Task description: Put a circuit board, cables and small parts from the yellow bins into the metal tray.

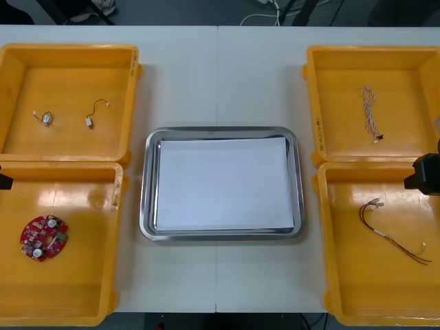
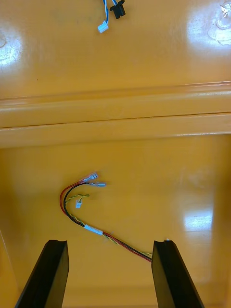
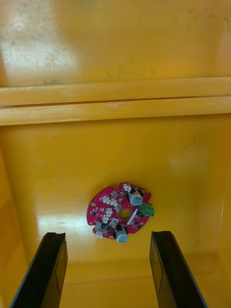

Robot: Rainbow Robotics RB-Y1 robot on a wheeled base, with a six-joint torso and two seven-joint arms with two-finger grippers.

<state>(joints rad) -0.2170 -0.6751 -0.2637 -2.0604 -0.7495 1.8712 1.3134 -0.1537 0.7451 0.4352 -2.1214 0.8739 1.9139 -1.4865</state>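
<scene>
- Left wrist view, by the counter's left edge: left tool (image 3: 108,235) spread wide and empty, poised over the near-left bin (image 1: 69,302).
- On that yellow bin's floor, the round red circuit board (image 3: 120,213), lying flat.
  - Straight ahead between the two fingers and just beyond their tips, touching neither.
  - No long axis to line up with, so probably a plain reach forward and down.
- In the far-left bin (image 1: 69,48): two small metal parts (image 1: 45,118), each trailing a short wire, near each other but not touching.
- At the counter's middle: the metal tray (image 1: 146,206), white inside, with nothing in it; task judged to be at its very start.
- In the far-right bin (image 1: 344,103): the twisted blue and white cable (image 1: 371,113), lying roughly far to near.
- In the near-right bin (image 1: 357,289): the red and yellow cable (image 2: 91,226), long axis slanting from the bin's middle toward the counter's near-right corner.
- Above that bin, by the counter's right edge: right tool (image 2: 109,243), likewise wide and holding nothing.
  - Cable's looped connector end ahead between the fingers, its tail running up to one finger's tip.
- Nearer arm for the board: left. For both cables: right.
- Likely worth shifting the right tool to straddle the cable across its length.
</scene>
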